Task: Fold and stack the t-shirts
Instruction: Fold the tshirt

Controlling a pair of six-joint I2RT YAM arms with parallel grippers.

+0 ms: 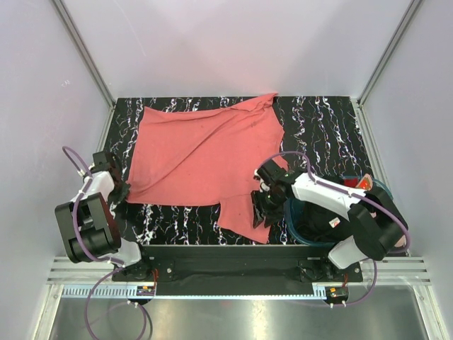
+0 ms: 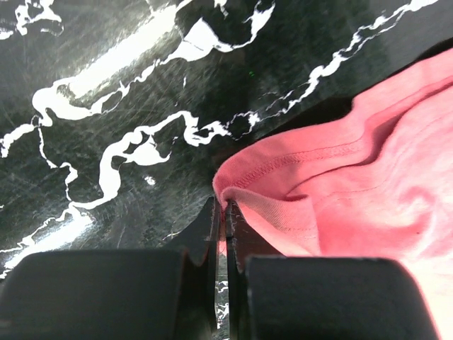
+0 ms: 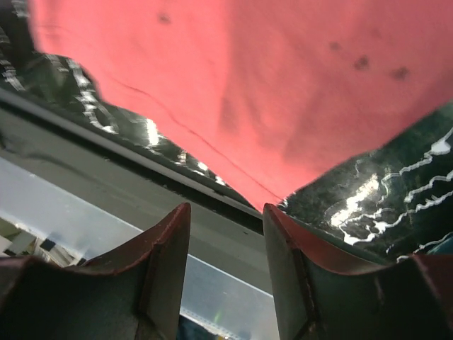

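Pinching the hem of the red shirt (image 1: 205, 152) lying spread on the bench (image 1: 325, 127) ahead of it, the closed left claw (image 2: 221, 212) is only starting the first fold, while the open, empty right claw (image 3: 226, 209) is hovering beside the basket (image 1: 294, 230) of unfolded shirts (image 1: 333, 223).

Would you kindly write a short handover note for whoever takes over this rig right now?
Left pincer: shut on the near-left hem corner of the salmon-red t-shirt.
Right pincer: open, by the shirt's near-right corner, holding nothing.
The shirt lies spread and wrinkled on the table; dark fabric sits in the teal basket at right.
Done: nothing folded or stacked.
Left: every fold, then the stack.
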